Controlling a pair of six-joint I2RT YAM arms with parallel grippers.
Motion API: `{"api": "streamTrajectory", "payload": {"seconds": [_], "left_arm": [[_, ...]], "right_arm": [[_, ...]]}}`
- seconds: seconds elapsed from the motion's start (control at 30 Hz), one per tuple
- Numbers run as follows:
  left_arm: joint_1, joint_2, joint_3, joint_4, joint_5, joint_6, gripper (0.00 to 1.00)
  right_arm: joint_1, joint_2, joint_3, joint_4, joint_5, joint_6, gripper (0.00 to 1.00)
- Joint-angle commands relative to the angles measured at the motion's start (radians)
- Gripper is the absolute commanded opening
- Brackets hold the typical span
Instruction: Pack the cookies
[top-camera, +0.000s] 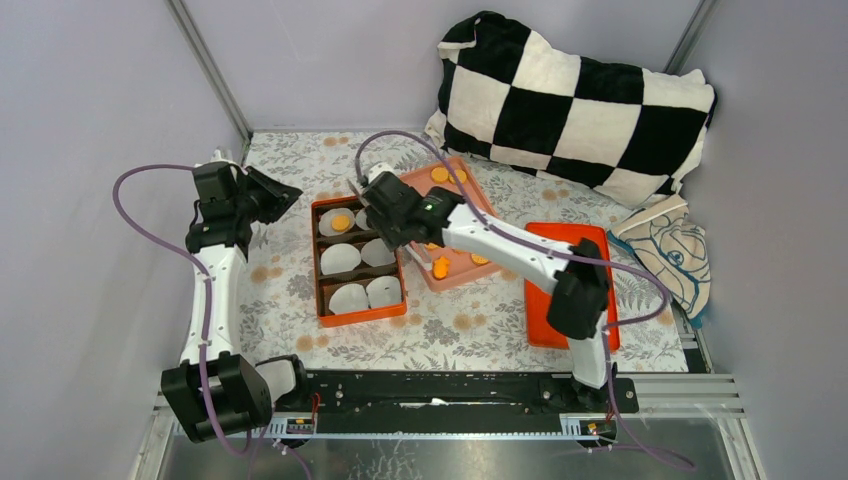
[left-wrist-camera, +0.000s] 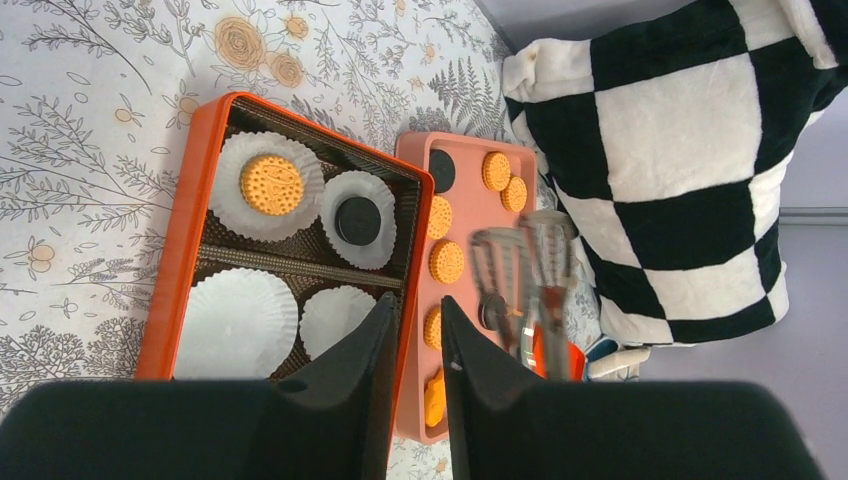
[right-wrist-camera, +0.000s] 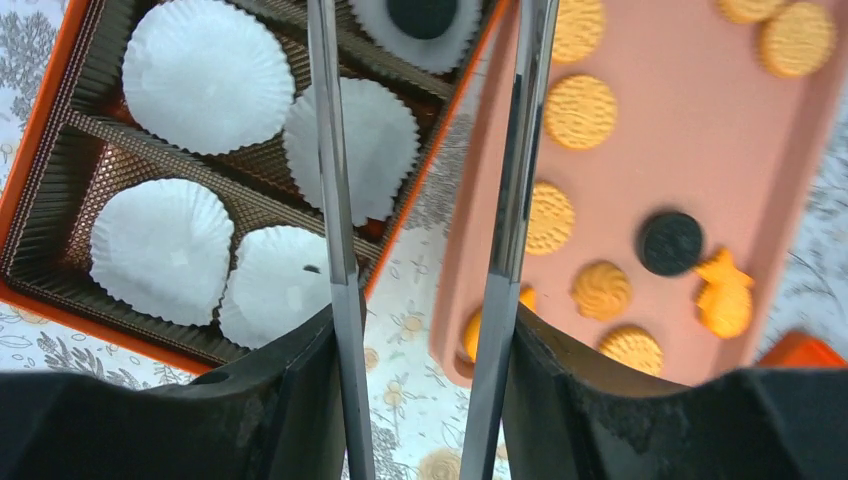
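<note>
An orange box (top-camera: 362, 317) (left-wrist-camera: 185, 230) (right-wrist-camera: 40, 150) holds several white paper cups. One golden cookie (top-camera: 341, 222) (left-wrist-camera: 272, 184) and one black cookie (left-wrist-camera: 357, 218) (right-wrist-camera: 422, 12) lie in its far cups. To its right, a pink tray (top-camera: 455, 268) (left-wrist-camera: 470, 215) (right-wrist-camera: 680, 150) carries several golden cookies (left-wrist-camera: 447, 261) (right-wrist-camera: 580, 110), two black cookies (right-wrist-camera: 670, 243) and two orange fish-shaped ones (right-wrist-camera: 724, 297). My right gripper (top-camera: 365, 192) (right-wrist-camera: 425, 15) has long metal tongs. It hovers open over the gap between box and tray. My left gripper (top-camera: 285, 192) (left-wrist-camera: 418, 305) hangs left of the box, jaws almost together, holding nothing.
A black-and-white checked pillow (top-camera: 570, 100) (left-wrist-camera: 680, 150) lies at the back right. An orange lid (top-camera: 570, 285) rests flat to the right of the tray, under the right arm. A patterned cloth (top-camera: 675, 255) lies beyond it. Walls close in on both sides.
</note>
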Motion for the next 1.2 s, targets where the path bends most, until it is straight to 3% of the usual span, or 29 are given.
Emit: {"api": "streamTrajectory", "payload": {"seconds": [0.0,0.2,0.4,0.77,1.17], "left_arm": [[0.004,-0.011,-0.022,0.058,0.044,-0.006,0.27],[0.003,-0.007,-0.021,0.062,0.063,-0.008,0.27],[0.003,-0.007,-0.015,0.062,0.070,-0.005,0.27],[0.003,-0.002,-0.016,0.060,0.071,-0.001,0.27],[0.003,0.010,-0.024,0.061,0.079,-0.002,0.27]], "right_arm": [[-0.011,-0.129,-0.103,-0.019,0.151,0.037,0.56],[-0.042,-0.224,-0.357,0.010,0.133,0.101,0.56],[-0.069,-0.218,-0.468,0.070,0.108,0.139,0.57],[-0.162,-0.139,-0.498,0.156,-0.029,0.151,0.57],[-0.172,-0.103,-0.431,0.098,-0.104,0.146,0.58]]}}
